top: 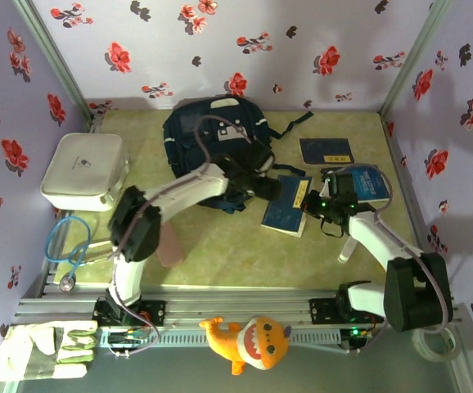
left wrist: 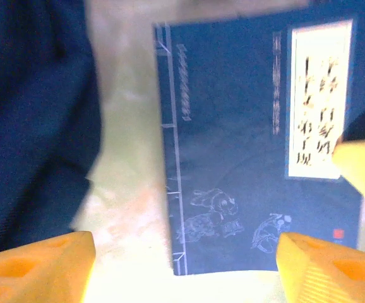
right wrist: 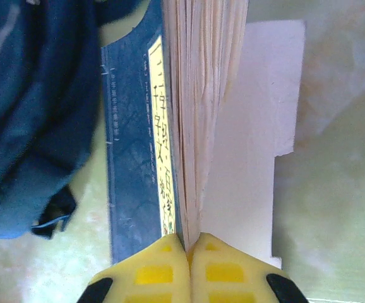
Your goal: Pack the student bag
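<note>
Left arm (top: pixel 179 190) extends forward and to the right. Left gripper (left wrist: pixel 185 255) faces down, jaws wide apart. Right arm (top: pixel 380 239) folds forward and left. Right gripper (right wrist: pixel 189 252) has both fingers pressed together, tip to tip.

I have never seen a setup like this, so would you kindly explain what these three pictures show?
You see a robot's left arm and right arm, bolted at a table's near edge. The overhead picture looks down on both. The other two come from a small camera on each wrist, so the yellow fingers at the bottom edge there are that arm's own. On the table lie the student bag, a blue book, another book and a white box. The left gripper hangs open above the blue book. The right gripper is shut at that book's page edge, apparently pinching it.
</note>
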{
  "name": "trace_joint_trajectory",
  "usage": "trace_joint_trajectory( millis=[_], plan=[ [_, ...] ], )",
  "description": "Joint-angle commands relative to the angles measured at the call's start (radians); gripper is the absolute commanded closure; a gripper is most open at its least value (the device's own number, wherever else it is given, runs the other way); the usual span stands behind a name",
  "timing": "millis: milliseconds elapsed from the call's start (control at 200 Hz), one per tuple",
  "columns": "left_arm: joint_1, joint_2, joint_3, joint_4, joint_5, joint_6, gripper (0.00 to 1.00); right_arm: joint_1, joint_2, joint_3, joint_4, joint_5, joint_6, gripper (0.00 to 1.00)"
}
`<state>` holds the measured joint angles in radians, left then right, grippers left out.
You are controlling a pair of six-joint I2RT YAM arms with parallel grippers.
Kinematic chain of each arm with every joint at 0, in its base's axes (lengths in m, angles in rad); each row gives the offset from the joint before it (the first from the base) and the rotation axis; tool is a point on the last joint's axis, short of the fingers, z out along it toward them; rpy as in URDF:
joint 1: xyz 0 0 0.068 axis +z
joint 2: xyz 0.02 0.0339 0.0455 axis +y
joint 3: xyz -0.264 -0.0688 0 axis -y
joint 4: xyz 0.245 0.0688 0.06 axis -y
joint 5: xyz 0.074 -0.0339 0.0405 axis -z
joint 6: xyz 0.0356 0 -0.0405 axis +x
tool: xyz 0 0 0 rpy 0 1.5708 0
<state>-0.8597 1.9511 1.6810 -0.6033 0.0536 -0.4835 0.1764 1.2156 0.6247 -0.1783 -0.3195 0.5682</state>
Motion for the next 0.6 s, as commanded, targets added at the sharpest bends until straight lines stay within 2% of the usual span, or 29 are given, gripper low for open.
trace_joint_trajectory(
  millis=[0,150,295,595],
  plan=[
    [0.084,-0.095,-0.096,0.064,0.109,-0.059,0.21,0.0,-0.068,0.017,0.047,-0.056,0.002,1.0],
    [0.161,-0.194,-0.216,0.145,0.187,-0.092,0.14,0.0,-0.116,0.028,0.103,-0.153,0.041,1.0],
    [0.2,-0.263,-0.308,0.217,0.222,-0.107,0.03,0.002,-0.112,0.047,0.183,-0.245,0.101,1.0],
    [0.241,-0.267,-0.404,0.424,0.431,-0.201,0.0,0.038,-0.046,0.064,0.368,-0.394,0.209,1.0]
  ],
)
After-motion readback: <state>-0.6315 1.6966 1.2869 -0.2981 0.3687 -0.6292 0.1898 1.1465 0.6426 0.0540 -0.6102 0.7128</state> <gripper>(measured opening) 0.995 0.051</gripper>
